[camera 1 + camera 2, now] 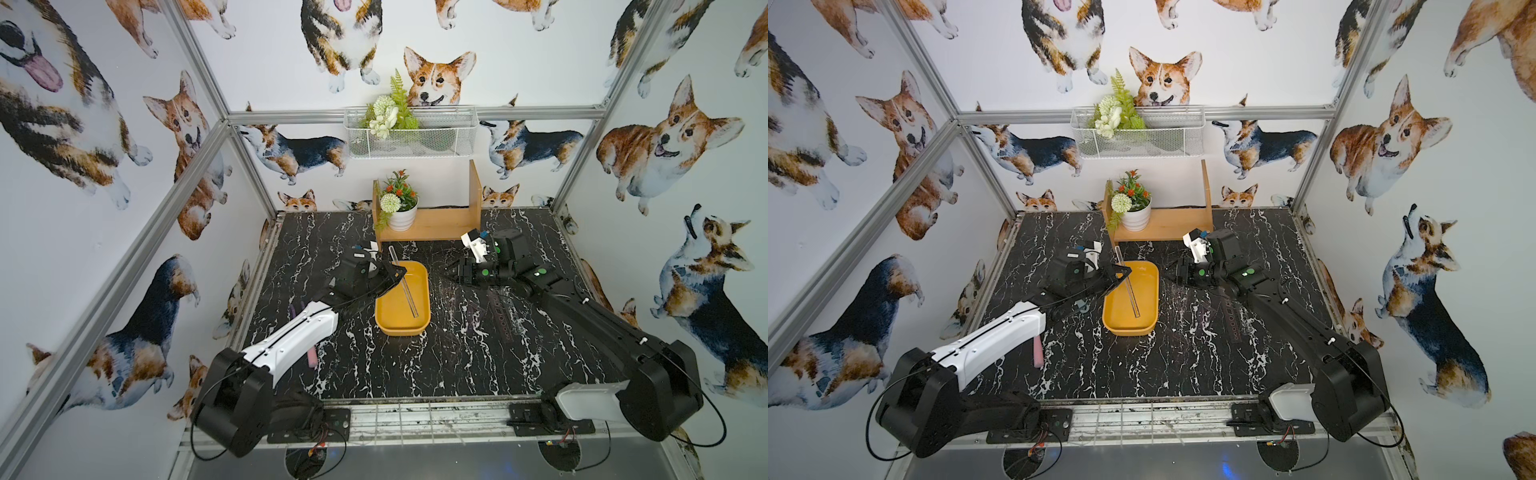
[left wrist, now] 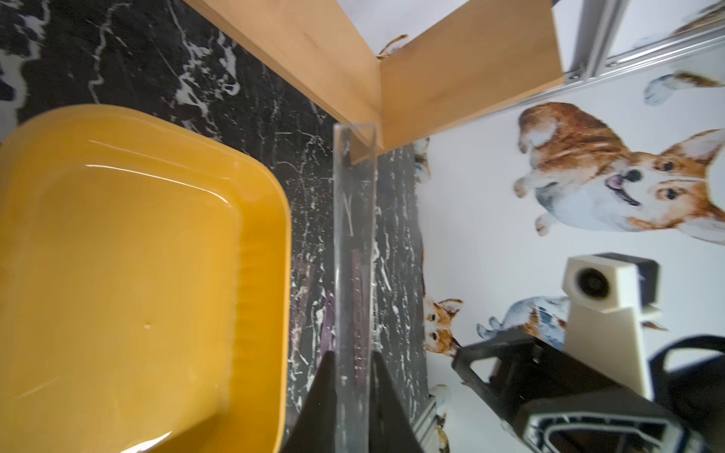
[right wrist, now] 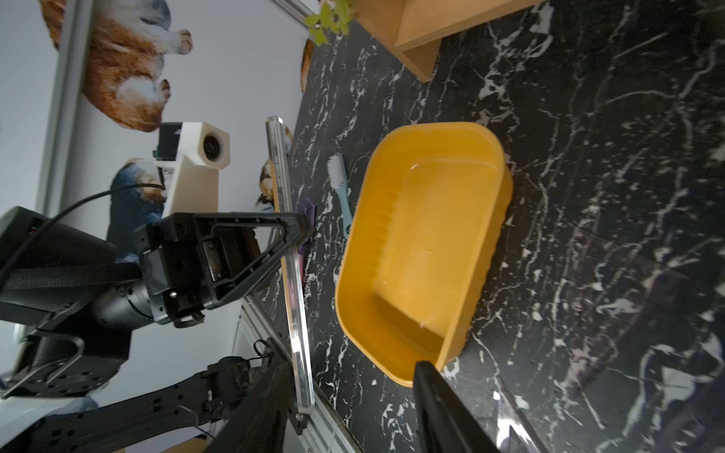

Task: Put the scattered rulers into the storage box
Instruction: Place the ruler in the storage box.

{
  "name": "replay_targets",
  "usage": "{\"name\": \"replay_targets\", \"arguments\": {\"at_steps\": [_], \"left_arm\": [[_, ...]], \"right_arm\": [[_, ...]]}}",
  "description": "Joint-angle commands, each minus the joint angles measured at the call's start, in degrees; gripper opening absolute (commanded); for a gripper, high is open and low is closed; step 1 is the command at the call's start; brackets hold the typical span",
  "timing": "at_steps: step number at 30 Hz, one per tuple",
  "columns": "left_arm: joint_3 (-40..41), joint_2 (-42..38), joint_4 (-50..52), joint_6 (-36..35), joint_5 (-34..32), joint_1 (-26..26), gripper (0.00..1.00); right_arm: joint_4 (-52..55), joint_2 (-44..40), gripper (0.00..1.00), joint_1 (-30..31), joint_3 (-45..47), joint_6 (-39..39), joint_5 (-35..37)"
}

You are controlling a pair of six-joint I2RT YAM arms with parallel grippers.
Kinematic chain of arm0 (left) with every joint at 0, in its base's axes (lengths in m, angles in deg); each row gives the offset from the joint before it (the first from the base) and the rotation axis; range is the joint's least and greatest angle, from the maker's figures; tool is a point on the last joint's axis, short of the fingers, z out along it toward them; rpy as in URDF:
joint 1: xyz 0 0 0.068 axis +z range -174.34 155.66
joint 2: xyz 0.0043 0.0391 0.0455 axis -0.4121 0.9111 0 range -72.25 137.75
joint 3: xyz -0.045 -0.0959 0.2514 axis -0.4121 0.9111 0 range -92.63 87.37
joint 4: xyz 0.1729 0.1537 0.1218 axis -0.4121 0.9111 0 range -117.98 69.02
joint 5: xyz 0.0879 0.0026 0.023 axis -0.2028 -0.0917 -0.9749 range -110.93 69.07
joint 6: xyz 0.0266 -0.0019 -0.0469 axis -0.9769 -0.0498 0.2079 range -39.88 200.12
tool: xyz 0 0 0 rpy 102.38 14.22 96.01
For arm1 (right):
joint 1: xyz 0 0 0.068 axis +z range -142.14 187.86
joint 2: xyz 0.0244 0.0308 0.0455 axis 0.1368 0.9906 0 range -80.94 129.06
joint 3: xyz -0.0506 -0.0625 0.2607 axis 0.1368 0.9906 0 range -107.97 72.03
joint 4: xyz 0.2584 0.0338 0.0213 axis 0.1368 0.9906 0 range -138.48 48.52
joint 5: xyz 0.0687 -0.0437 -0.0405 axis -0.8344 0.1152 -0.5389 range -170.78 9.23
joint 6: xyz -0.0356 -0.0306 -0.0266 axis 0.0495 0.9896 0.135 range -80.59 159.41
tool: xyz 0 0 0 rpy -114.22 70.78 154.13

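The yellow storage box sits mid-table with only bare floor showing inside. My left gripper is shut on a long clear ruler, held on edge in the air above the box, slanting across it. My right gripper hangs open just right of the box, grasping nothing. A stencil ruler lies flat on the table under the right arm.
A wooden shelf with a potted plant stands behind the box. A white mesh basket hangs on the back wall. A pale brush and a purple piece lie left of the box; a pink object lies under the left arm.
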Motion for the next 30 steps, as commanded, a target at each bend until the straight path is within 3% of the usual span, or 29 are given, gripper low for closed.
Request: {"name": "replay_targets", "arguments": {"at_steps": [1, 10, 30], "left_arm": [[-2.3, 3.7, 3.7, -4.9, -3.4, 0.1, 0.0], [-6.4, 13.2, 6.1, -7.4, -8.7, -0.9, 0.0], [-6.1, 17.5, 7.7, -5.6, -13.3, -3.4, 0.0]], "right_arm": [[8.1, -0.9, 0.56, 0.0, -0.4, 5.9, 7.8], [14.7, -4.1, 0.56, -0.1, 0.3, 11.0, 19.0], [16.4, -5.7, 0.57, -0.5, 1.2, 13.4, 23.4]]}}
